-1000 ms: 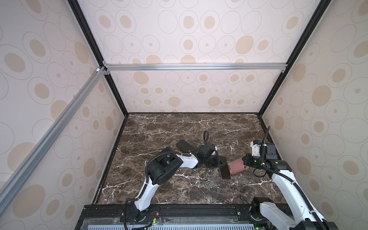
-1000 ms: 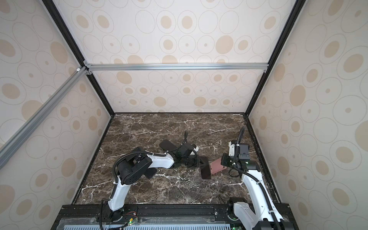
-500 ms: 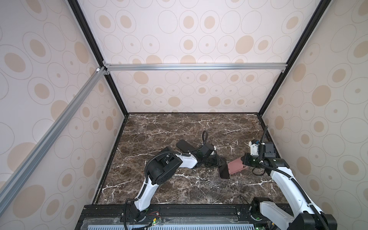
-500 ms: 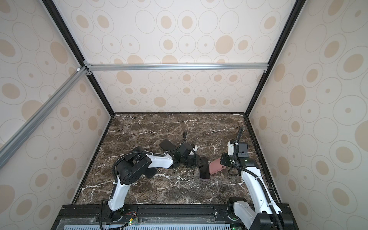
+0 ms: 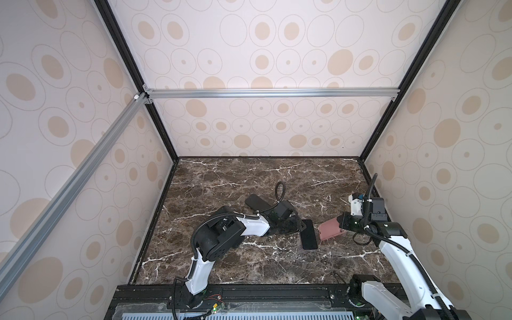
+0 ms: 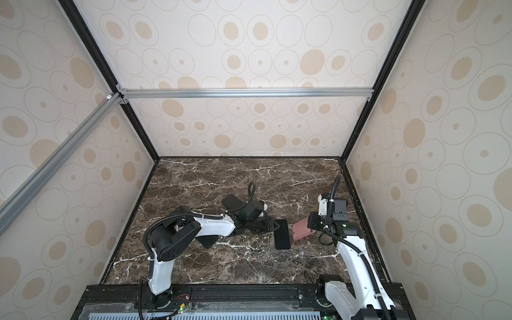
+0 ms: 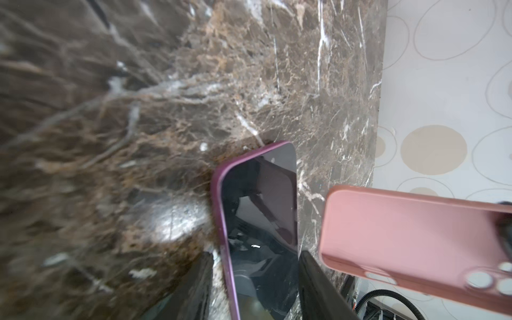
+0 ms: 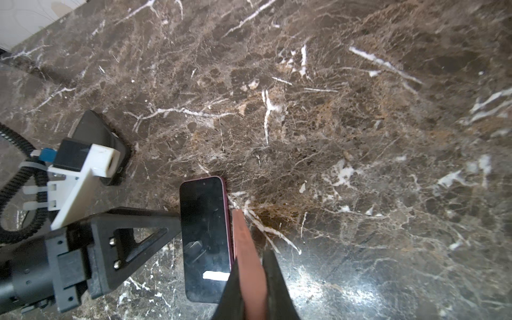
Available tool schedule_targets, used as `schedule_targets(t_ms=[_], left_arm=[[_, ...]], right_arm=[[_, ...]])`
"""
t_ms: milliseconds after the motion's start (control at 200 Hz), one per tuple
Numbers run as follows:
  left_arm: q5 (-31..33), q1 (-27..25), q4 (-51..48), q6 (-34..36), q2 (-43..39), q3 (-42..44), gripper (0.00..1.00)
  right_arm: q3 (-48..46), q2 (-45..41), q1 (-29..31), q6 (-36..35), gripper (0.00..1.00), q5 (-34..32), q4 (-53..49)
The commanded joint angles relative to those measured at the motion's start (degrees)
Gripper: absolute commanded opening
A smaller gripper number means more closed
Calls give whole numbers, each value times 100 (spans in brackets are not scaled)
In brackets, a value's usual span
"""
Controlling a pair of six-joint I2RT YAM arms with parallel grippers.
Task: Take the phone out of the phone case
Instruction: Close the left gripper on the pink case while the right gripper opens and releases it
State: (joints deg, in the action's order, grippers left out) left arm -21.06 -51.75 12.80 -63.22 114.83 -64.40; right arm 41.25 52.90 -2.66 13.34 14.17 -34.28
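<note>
Marble top (image 5: 249,180), left pincer (image 7: 255,257) low, straddling phone (image 5: 309,235); right pincer (image 8: 250,266) holds case (image 5: 329,232)

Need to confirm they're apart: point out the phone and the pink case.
phone (image 5: 309,238), in a top view, middle of its dark screen.
pink case (image 5: 329,231), in a top view, bare back near its free end.
</note>
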Motion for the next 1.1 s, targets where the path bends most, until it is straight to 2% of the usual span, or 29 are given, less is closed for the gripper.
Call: schedule_targets(t_ms=[0,110,255,335,395,505,740,895,1095], left_arm=[[589,61,-664,566,-399,16,50],[1002,66,-885,1611,-933,-17,48],[1211,55,-1074,3556,-1762,-84,45],[1188,27,-1174,4569,-2151,-87,48],[1228,-38,-1238,5211,-2412,-57,55],[1185,-180,-1399,6131,-2755,-49,65],[937,-355,-1975,6877,-2714,-381,69],[825,-481,-2080,7011,-2652,-518,63],[731,-547,-2183,7042,-2580,-643,52]], right_arm=[[232,-188,-18,-130,0,284,-206],[366,-323,-17,-278,0,778,-267],[742,-207,-8,-445,0,1488,-570],[890,-121,-10,-494,0,1991,-624],[1020,-11,0,-498,0,2365,-694],[1246,155,117,-614,0,2804,-835],[1612,470,661,-1008,0,3216,-1115],[1822,663,1151,-1247,0,2926,-1377],[1848,651,1335,-1233,0,2885,-1307]])
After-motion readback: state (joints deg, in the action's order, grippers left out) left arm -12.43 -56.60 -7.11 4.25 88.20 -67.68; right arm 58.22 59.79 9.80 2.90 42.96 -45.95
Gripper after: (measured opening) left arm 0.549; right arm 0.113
